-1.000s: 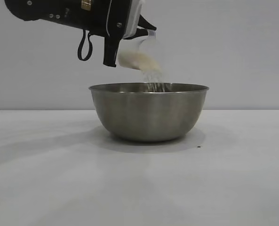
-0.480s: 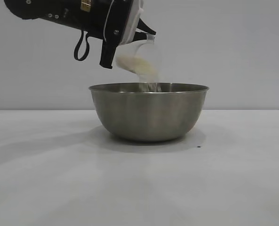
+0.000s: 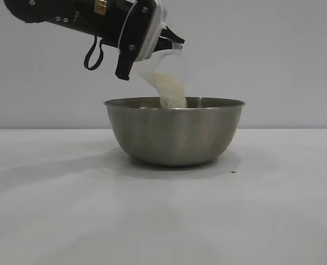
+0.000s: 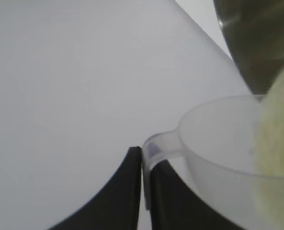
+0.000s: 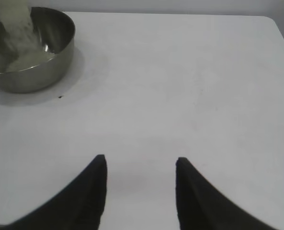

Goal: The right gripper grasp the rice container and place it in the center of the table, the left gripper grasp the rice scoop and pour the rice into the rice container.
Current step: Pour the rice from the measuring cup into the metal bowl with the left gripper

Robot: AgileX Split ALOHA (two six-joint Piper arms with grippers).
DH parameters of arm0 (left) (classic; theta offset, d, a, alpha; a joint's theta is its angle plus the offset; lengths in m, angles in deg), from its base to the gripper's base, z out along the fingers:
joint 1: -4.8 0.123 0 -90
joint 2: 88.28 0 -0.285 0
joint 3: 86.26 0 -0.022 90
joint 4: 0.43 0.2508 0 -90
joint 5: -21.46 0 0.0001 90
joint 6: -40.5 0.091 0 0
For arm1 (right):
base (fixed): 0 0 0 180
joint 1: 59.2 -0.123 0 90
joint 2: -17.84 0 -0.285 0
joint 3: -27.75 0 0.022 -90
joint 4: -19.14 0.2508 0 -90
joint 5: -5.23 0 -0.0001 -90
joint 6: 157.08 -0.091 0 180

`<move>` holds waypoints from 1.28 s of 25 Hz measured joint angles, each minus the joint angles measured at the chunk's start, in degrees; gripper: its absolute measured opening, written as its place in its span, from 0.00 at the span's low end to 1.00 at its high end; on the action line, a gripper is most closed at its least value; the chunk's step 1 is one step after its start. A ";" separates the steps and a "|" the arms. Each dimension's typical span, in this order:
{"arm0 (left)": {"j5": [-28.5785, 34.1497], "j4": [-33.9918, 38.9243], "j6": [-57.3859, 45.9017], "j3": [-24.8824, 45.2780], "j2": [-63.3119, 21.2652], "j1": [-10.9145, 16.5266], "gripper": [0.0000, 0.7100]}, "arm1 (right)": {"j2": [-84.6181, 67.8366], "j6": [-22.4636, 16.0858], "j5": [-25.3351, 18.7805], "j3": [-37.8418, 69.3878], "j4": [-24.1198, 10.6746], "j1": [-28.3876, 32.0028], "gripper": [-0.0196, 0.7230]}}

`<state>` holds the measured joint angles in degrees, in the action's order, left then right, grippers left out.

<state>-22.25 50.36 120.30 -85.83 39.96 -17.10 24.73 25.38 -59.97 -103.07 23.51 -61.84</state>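
The rice scoop (image 3: 166,69), tipped steeply, sends rice (image 3: 172,91) down into the rice container (image 3: 174,131) directly below the left hand (image 3: 152,47), which pinches the scoop's side handle, a grip both the exterior and left wrist views show. The right hand (image 5: 139,189), seen solely in its own wrist view, hovers over bare surface (image 5: 180,86) well apart from the container, fingers spread and holding nothing.

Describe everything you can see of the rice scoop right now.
The rice scoop is a small translucent plastic cup with a side handle. The left gripper is shut on that handle, holding the scoop tipped steeply above the rice container. White rice streams from its lip into the container. It touches nothing else.
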 joint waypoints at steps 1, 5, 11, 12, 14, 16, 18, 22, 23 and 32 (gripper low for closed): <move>0.00 0.00 0.00 0.00 0.00 0.00 0.00 | 0.00 0.00 0.00 0.00 0.00 0.00 0.39; 0.00 0.00 0.39 0.00 0.00 0.00 0.00 | 0.00 0.00 0.00 0.00 0.00 0.00 0.39; 0.00 0.00 2.48 0.00 0.00 0.00 0.00 | 0.00 0.00 0.00 0.00 0.00 0.00 0.39; 0.00 0.00 2.61 0.00 0.00 0.00 0.00 | 0.00 0.00 0.00 0.00 0.00 0.00 0.39; 0.00 0.00 2.85 0.00 0.00 0.00 0.00 | 0.00 0.00 0.00 0.00 0.00 0.00 0.39; 0.00 0.00 2.98 0.00 0.00 0.00 0.00 | 0.00 0.00 0.00 0.00 0.00 0.00 0.39; 0.00 0.00 3.21 0.00 0.00 0.00 0.00 | 0.00 0.00 0.00 0.00 0.00 0.00 0.39; 0.00 0.00 4.67 0.00 0.00 0.00 0.00 | 0.00 0.00 0.00 0.00 0.00 0.00 0.39; 0.00 0.00 4.76 0.00 0.00 0.00 0.00 | 0.00 0.00 0.00 0.00 0.00 0.00 0.39; 0.00 -0.23 4.89 0.00 0.00 0.00 0.00 | 0.00 0.00 0.00 0.00 0.00 0.00 0.39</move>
<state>-22.25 50.13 125.19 -85.83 39.96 -17.10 24.73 25.38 -59.97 -103.07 23.51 -61.84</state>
